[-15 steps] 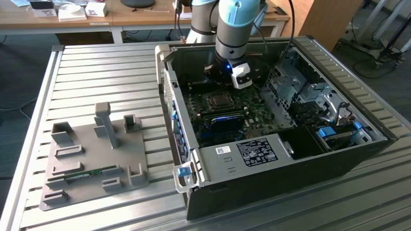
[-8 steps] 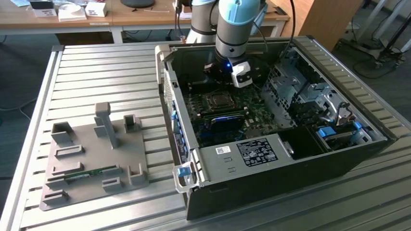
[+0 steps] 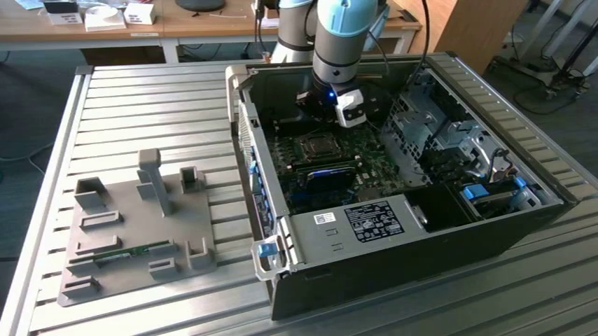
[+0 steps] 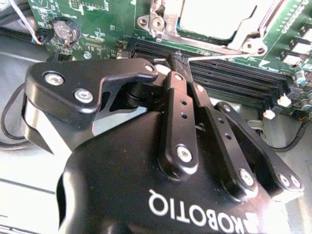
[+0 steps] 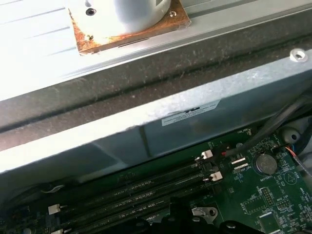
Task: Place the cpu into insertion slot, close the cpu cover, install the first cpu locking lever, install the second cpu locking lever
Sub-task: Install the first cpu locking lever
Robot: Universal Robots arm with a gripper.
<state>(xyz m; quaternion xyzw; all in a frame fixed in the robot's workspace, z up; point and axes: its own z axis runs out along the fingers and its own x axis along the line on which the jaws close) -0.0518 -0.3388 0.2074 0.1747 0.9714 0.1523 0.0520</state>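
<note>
The cpu (image 4: 219, 17) lies flat in the insertion slot (image 3: 316, 148), just beyond the gripper (image 4: 179, 59); the cpu cover (image 4: 246, 45) appears closed.

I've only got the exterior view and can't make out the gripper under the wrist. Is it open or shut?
Observer: Shut. In the second wrist view the gripper has its fingers together, tips at the end of a thin metal lever.
Operator: Is the socket filled?
Observer: Yes, the chip shows its bright metal top through the window of the cover.
Operator: What's beside the tips?
Observer: Long black memory slots, running right alongside.
</note>
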